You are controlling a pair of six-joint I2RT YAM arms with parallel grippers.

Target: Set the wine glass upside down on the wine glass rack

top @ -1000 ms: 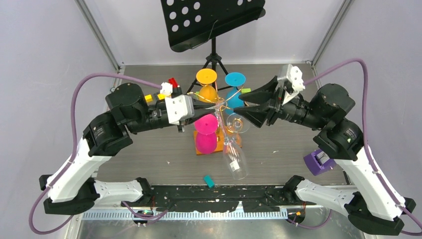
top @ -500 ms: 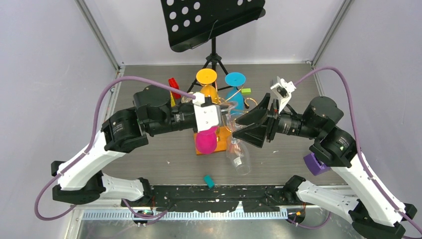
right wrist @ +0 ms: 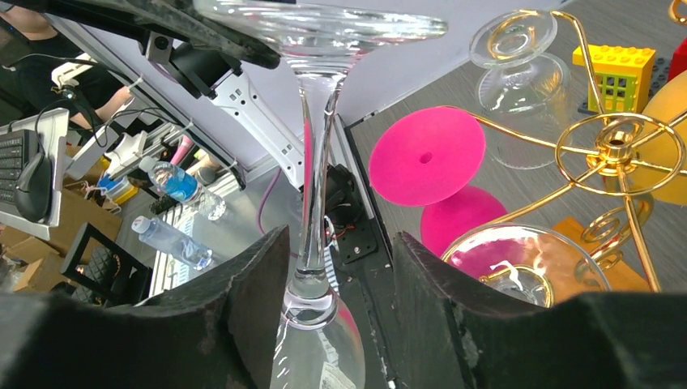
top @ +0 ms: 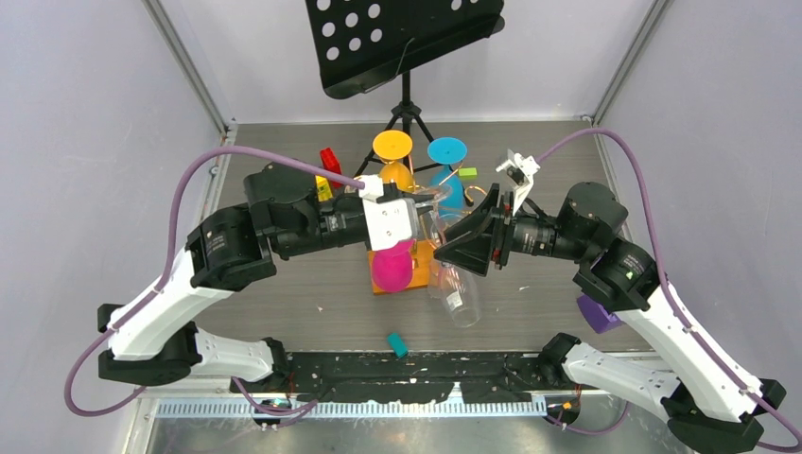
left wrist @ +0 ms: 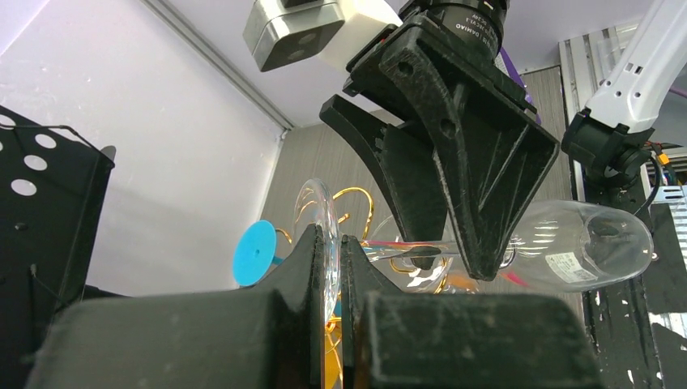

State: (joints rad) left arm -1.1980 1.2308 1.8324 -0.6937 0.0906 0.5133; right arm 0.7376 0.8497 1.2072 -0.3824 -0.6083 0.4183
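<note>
Left wrist shows left hand [left wrist: 332,243] pinching wine glass [left wrist: 583,243] foot.

The left fingers [left wrist: 202,340] hid part of the wine glass [left wrist: 583,243] foot. In the right wrist view, its bowl ran off the bottom edge, and the wine glass rack [right wrist: 617,148] ran off the right edge.
</note>
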